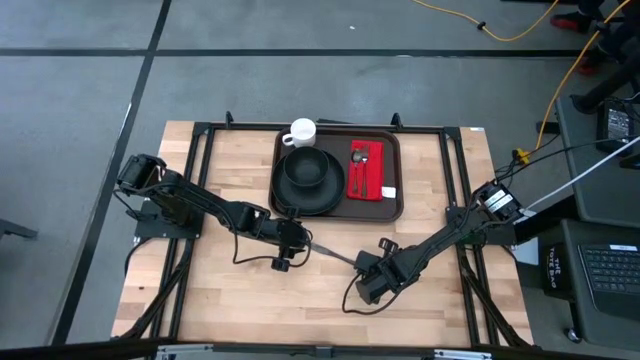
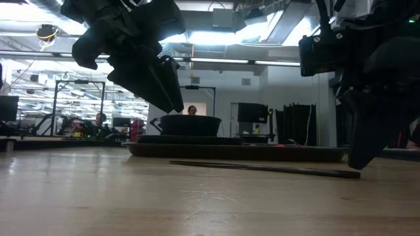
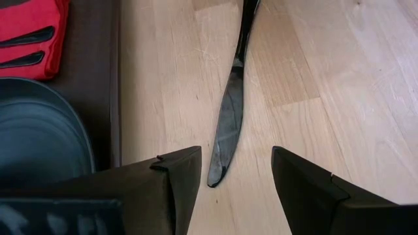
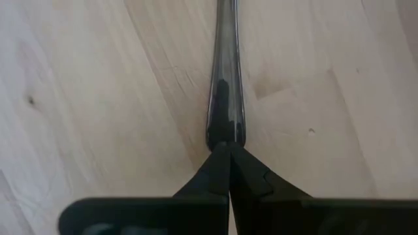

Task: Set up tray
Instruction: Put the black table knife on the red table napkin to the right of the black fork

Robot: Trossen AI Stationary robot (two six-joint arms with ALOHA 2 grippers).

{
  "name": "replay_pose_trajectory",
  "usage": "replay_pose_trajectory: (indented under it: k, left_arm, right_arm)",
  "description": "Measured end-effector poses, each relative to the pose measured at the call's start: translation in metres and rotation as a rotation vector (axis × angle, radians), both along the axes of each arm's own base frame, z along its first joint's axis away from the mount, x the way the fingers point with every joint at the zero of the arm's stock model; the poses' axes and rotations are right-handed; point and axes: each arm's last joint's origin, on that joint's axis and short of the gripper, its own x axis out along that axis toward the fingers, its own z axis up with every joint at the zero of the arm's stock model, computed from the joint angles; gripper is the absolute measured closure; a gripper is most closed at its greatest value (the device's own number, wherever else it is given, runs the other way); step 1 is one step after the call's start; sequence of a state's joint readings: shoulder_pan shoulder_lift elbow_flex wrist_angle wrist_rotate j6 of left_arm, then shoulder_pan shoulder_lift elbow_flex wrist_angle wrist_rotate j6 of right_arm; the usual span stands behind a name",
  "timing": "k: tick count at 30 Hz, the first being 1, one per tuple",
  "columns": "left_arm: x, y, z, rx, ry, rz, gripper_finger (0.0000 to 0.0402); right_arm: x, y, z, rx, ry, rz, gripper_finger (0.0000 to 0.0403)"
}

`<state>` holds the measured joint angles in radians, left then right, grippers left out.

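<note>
Closest to the table-level camera, bare wood fills the foreground, and a dark knife [image 2: 262, 168] lies flat on it. Seen from above, the tray [image 1: 392, 205] sits against the far edge of the worktop, about midway along it. It is a large dark brown rectangle with rounded corners and a raised rim. Inside it, a black bowl [image 1: 308, 168] stands on a round black plate [image 1: 290, 200], and a red napkin [image 1: 365, 170] with dark cutlery on it lies beside them. A white cup [image 1: 301, 131] sits at the tray's far corner on the plate's side; whether it rests inside the rim is hard to tell.

The knife lies on the wood just in front of the tray. The left gripper [image 1: 296, 243] is at the blade end, its fingers [image 3: 176, 183] spread wide to either side of the blade tip, holding nothing. The right gripper [image 1: 368, 272] is at the handle end, its fingers [image 4: 225, 170] pinched together with their tips at the handle end; whether they actually clamp it cannot be told.

Judging from this, the knife seems meant for the tray. Being thin and flat on the wood, it could slide or pivot away if the fingers close unevenly. Lifted by one end, it could swing and fall. Carried low, it might catch the tray's rim or knock the bowl.
</note>
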<state>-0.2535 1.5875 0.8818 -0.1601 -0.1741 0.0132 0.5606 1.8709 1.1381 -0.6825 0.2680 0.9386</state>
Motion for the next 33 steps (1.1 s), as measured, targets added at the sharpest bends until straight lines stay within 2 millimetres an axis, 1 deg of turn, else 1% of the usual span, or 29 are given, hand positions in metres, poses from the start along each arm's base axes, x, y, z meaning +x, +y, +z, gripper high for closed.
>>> replay_pose_trajectory:
  k: [9,16,20,24,27,33]
  left_arm:
    - [0.000,0.000,0.000,0.000,-0.001,0.000,0.0224]
    - [0.001,0.000,0.001,-0.003,-0.012,0.000,0.0224]
    - [0.003,-0.001,0.003,-0.037,-0.038,0.029,0.0224]
    - [0.002,-0.002,0.002,-0.050,-0.028,0.029,0.0224]
    - [0.003,-0.002,-0.005,-0.045,-0.006,0.029,0.0224]
    - [0.009,-0.004,-0.028,-0.019,0.068,0.025,0.0224]
  right_arm:
    - [0.003,0.002,-0.016,-0.024,0.037,0.000,0.0403]
    - [0.003,0.002,-0.017,-0.019,0.038,0.001,0.0403]
    - [0.004,0.002,-0.018,-0.019,0.033,-0.002,0.0403]
    - [0.004,0.002,-0.018,-0.016,0.029,-0.003,0.0403]
    - [0.004,0.003,-0.018,-0.011,0.021,-0.003,0.0403]
    - [0.006,0.004,-0.018,-0.004,0.006,-0.003,0.0403]
